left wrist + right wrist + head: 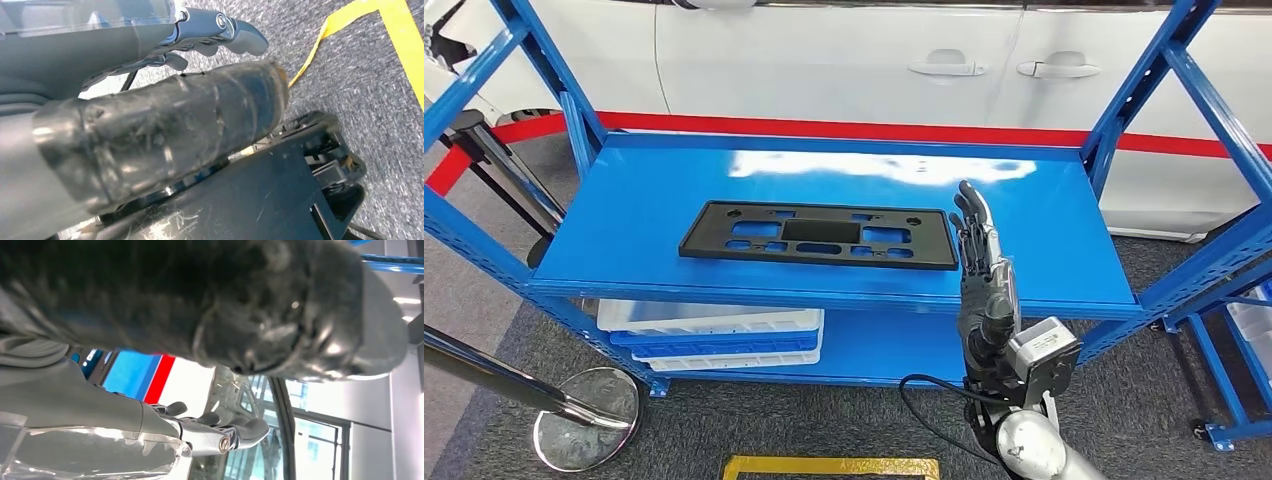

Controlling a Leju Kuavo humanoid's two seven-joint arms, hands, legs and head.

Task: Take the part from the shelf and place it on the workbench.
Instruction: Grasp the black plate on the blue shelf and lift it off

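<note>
You are at the reaching step: your right hand (984, 262) is raised with straight, released fingers just right of the black part (818, 235) lying on the shelf (1064, 240). Next, lower and grasp its right end.

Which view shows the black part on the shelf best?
The head view: the black part lies flat and whole on the blue shelf, with the right hand raised beside its end. Neither wrist view gives a recognisable look at it.
</note>
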